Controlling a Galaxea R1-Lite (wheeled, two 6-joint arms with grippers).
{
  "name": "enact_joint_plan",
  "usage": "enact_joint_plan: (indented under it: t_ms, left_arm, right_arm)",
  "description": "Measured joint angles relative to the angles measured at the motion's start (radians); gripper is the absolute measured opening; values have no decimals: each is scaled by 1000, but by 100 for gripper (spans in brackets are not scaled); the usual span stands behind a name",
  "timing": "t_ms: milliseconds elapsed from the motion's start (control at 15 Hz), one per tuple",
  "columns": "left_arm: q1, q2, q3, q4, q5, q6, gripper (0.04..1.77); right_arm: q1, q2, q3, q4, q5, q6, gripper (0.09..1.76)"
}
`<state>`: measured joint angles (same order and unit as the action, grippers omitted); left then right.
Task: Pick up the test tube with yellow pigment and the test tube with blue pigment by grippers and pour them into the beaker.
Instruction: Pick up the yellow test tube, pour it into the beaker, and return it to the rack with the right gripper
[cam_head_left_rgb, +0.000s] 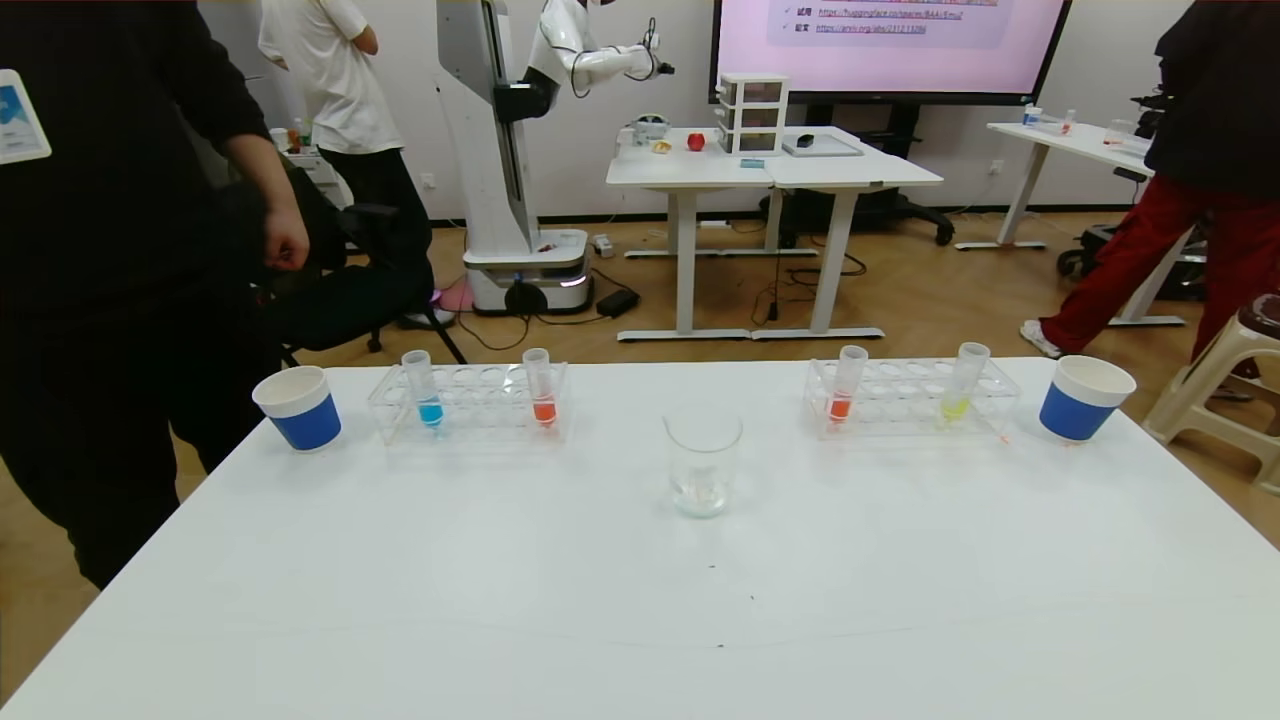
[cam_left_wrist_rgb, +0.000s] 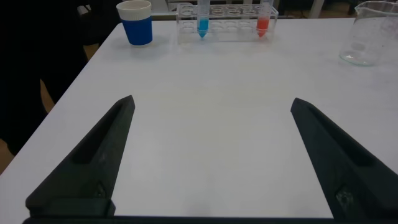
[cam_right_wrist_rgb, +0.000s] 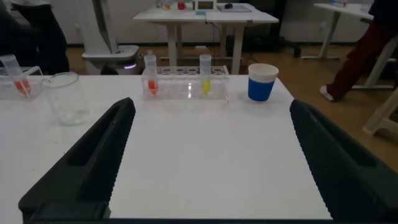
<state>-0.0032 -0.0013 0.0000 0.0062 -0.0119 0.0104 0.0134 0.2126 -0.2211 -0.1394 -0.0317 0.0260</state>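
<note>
Both hands, left (cam_left_wrist_rgb: 211, 155) and right (cam_right_wrist_rgb: 208, 155), hang spread wide near the bench's near edge. The cyan-blue-filled clear plastic tube (cam_head_left_rgb: 425, 388) and pale yellow one (cam_head_left_rgb: 962, 383) stand racked along the far edge, orange-red lookalikes beside them inviting a mistaken grab; the clear glass beaker (cam_head_left_rgb: 702, 462) sits between.

Left gripper (cam_left_wrist_rgb: 211, 158): two fingers of matte black material, each a long wedge that is broad at the base and narrows toward a blunt tip. The inner faces are flat and smooth; the outer edges are bevelled. The right-hand finger (cam_left_wrist_rgb: 339, 165) carries a small round mark near its base.

Right gripper (cam_right_wrist_rgb: 208, 158): same two-finger layout and same matte black wedge form. The inner face of each finger (cam_right_wrist_rgb: 93, 158) shows a fine ribbed or knurled texture along its edge.

The head view shows neither arm.
</note>
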Motion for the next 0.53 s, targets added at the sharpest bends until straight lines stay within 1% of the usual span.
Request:
enact_joint_plan:
  t_ms: [67, 133, 333, 533]
  left_arm:
    - [0, 0, 0, 0, 0, 0, 175]
    - [0, 0, 0, 0, 0, 0, 175]
    - [0, 0, 0, 0, 0, 0, 175]
    - [0, 0, 0, 0, 0, 0, 175]
  right_arm:
    - [0, 49, -20, -45, 0, 1, 174]
    - [-1, 136, -44, -122, 0, 3, 174]
    - [-5, 454, -95, -402, 0, 4, 174]
    - [-1, 756, -132, -613, 16, 5, 174]
